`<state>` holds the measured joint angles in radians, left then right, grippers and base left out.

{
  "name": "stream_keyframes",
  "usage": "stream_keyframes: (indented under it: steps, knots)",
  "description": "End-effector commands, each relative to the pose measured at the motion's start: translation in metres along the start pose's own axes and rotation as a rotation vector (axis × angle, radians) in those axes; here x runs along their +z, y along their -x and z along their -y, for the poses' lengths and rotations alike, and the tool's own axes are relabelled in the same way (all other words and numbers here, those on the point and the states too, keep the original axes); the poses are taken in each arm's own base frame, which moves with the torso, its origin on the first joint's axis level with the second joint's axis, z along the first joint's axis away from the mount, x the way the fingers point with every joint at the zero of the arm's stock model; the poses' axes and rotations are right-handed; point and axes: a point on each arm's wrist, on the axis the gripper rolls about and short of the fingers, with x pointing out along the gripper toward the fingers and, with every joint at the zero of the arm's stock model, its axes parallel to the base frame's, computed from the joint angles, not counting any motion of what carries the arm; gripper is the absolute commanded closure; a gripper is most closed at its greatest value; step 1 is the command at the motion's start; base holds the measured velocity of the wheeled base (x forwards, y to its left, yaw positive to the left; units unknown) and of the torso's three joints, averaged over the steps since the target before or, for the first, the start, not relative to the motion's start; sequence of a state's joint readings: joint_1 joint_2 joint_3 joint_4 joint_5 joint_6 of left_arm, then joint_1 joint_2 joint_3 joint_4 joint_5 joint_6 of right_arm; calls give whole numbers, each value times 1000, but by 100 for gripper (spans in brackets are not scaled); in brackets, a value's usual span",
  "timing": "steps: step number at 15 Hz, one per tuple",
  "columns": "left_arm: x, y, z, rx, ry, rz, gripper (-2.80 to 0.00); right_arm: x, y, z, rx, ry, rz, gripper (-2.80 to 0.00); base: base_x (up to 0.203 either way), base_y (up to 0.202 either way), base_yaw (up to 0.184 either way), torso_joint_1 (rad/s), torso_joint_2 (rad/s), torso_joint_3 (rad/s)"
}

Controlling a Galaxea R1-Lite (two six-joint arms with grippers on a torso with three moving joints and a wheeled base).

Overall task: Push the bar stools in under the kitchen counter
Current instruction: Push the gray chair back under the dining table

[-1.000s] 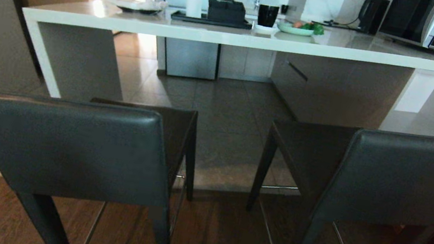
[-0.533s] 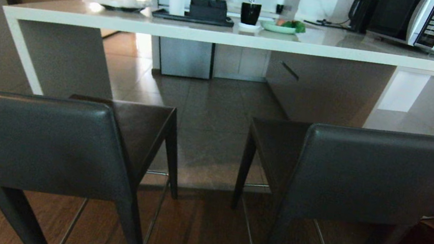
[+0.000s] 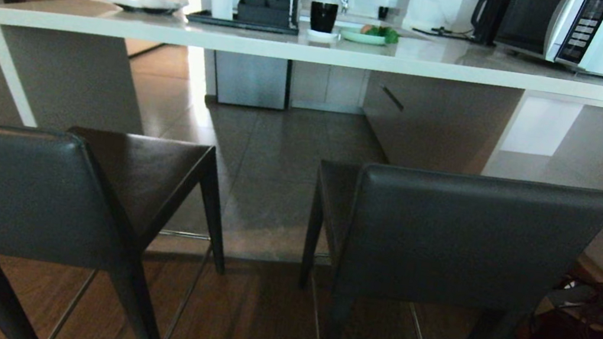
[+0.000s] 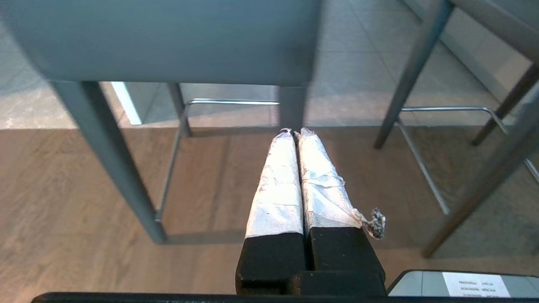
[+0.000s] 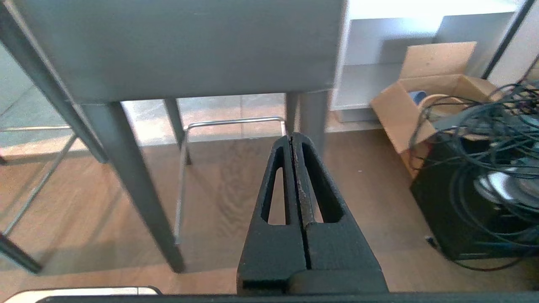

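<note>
The left gripper (image 4: 293,132) has its foil-wrapped jaws pressed tight together, holding nothing and touching nothing; it hangs low over the wooden floor (image 4: 76,189), near the back of the left bar stool (image 3: 35,192). The right gripper (image 5: 292,136) is the same, its black jaws fully closed and empty, behind the right bar stool (image 3: 470,242). Neither arm shows in the head view.

Both stools stand side by side with their dark grey backrests nearest the robot and their seats facing the desk (image 3: 319,51). They are not tucked under: the seats sit short of the white edge, with open tiled floor (image 3: 279,160) between.

On the desk's far side stand a black mug (image 3: 322,16), a green plate (image 3: 364,36), a dark tray (image 3: 243,22) and a microwave (image 3: 596,34). To the far right, a cardboard box (image 5: 421,97) and tangled cables (image 5: 492,139) lie by the floor.

Since a second ago the whole head view has slid leftward, so the camera has moved sideways to the right; the stools keep their places against the desk
</note>
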<state>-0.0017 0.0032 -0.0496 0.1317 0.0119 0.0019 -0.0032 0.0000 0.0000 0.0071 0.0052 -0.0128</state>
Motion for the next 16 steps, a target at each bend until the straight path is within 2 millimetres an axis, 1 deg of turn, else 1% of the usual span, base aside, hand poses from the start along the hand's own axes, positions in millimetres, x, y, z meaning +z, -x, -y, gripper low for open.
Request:
stream_keyframes:
  steps: [1,14,16]
  knots:
    - [0,0,0,1,0,-2,0,0,0,0,1,1,-1,0,0,-185,4,7,6,2]
    - [0,0,0,1,2,-2,0,0,0,0,1,1,-1,0,0,-189,2,4,0,3]
    - [0,0,0,1,4,-1,0,0,0,0,1,1,-1,0,0,-128,4,7,2,2]
